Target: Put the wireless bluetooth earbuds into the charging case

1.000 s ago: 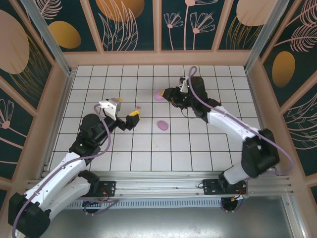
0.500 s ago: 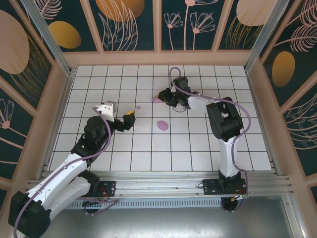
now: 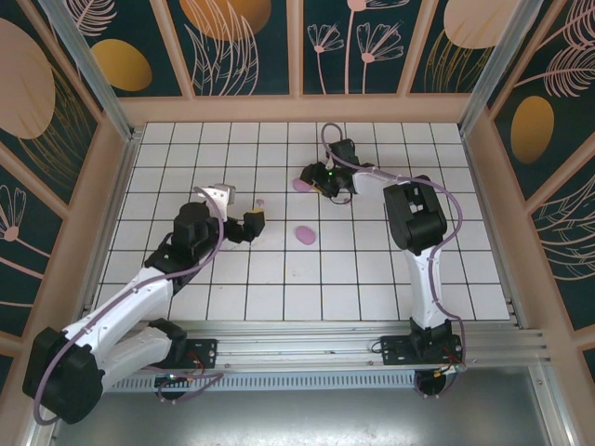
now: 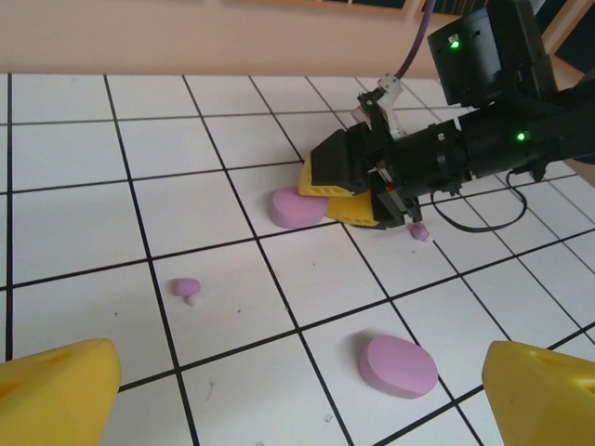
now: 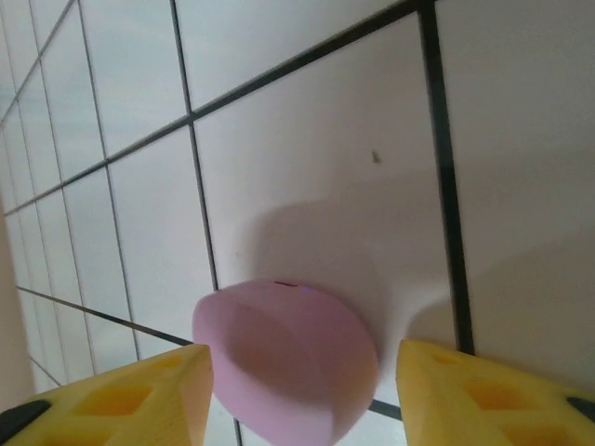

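While straddling oval case (image 5: 279, 348) with right pincer (image 5: 305, 362) parted, centre before closing; with left pincer (image 4: 297, 372) wide open, lower over earbud (image 4: 186, 287)

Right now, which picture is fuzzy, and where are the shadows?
Right wrist view: the pink oval is so close it looks soft, with a grey shadow on the tile beside it. Left wrist view: tiles are crisp, the yellow fingertips are blurry. Top view: even light, faint shadows.
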Robot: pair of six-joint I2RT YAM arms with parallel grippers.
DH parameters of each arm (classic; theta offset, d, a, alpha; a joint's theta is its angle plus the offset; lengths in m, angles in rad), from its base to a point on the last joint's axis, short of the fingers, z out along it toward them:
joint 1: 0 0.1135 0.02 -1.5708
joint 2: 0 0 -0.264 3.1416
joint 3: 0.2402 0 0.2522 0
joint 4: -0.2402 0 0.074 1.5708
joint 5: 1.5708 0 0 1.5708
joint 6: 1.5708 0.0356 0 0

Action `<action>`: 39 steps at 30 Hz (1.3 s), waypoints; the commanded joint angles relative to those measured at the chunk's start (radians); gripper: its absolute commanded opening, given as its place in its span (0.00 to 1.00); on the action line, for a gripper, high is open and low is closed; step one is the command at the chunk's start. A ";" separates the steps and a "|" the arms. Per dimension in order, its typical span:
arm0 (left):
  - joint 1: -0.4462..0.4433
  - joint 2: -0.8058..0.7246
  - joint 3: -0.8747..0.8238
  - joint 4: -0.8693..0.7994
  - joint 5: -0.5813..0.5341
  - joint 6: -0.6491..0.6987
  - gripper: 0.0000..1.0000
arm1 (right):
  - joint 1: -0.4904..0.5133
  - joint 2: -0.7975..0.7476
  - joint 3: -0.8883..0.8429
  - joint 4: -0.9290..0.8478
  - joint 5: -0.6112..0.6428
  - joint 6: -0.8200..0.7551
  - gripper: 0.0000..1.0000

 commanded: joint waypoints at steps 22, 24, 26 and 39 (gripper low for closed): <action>0.003 -0.011 0.040 -0.151 0.226 0.146 0.98 | 0.268 -0.387 -0.276 -0.410 0.240 -0.641 0.59; 0.003 -0.008 0.039 -0.157 0.262 0.162 0.97 | 0.282 -0.380 -0.274 -0.424 0.282 -0.652 0.61; 0.003 -0.007 0.034 -0.153 0.286 0.171 0.96 | 0.298 -0.373 -0.267 -0.437 0.313 -0.665 0.62; 0.003 0.031 0.044 -0.122 0.330 0.186 0.90 | 0.340 -0.316 -0.290 -0.438 0.358 -0.690 0.63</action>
